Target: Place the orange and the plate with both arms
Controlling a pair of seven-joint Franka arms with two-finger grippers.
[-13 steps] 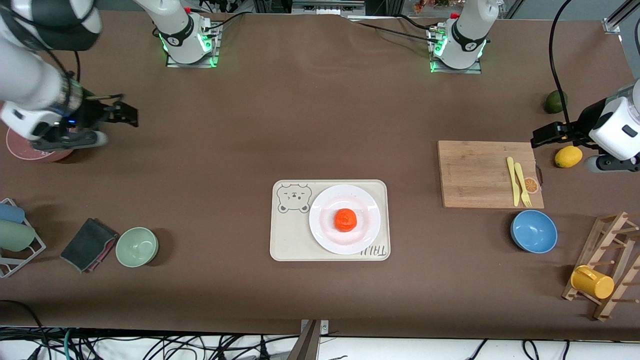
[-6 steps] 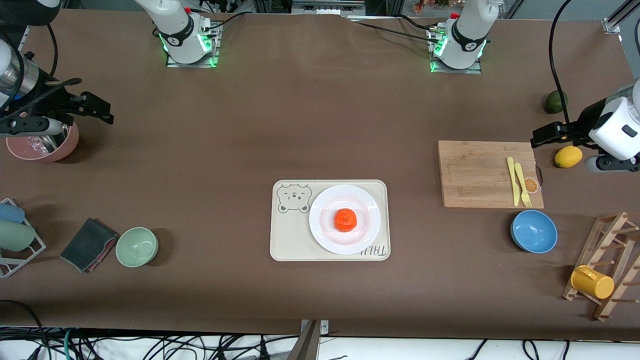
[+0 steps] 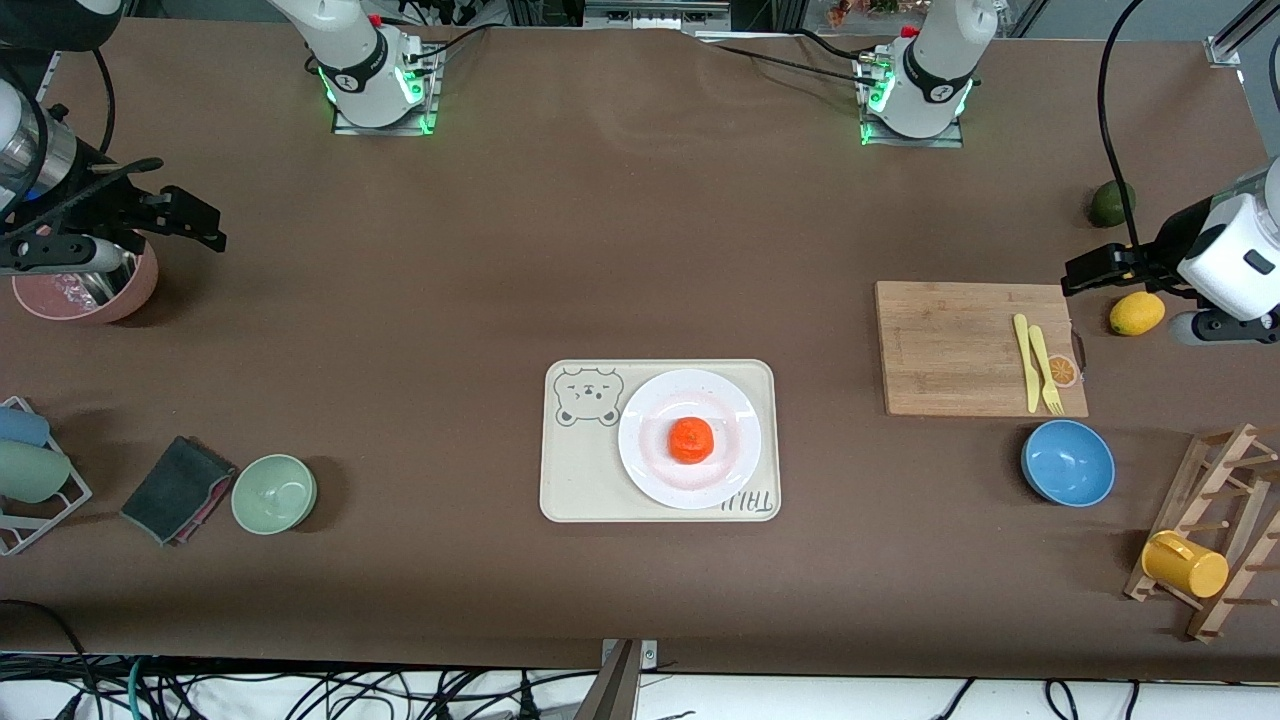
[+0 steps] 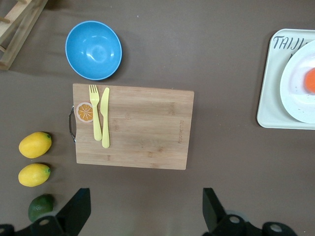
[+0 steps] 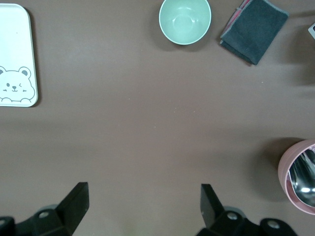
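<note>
One partly readable word on the tray

The cream tray [image 3: 580, 470] carries dark hand-drawn letters at one corner, partly hidden by the plate [image 3: 690, 440]; in the left wrist view they read "TAIJI". No other text is legible.

Both arms were white with dark joint bands. Each base [image 3: 380, 75] sat on a grey metal plate and glowed green along its lower edge; a red button showed near its top, and black cables ran off from it. The left arm's wrist [image 3: 1235, 260] was a white block with a dark patch, a black cable looping above it. The right arm's wrist [image 3: 25, 160] carried a silvery ring. Both grippers were black: the left gripper [image 4: 147, 216] and right gripper [image 5: 145, 209] had blunt wedge-shaped fingers with small round screws at their roots.
</note>
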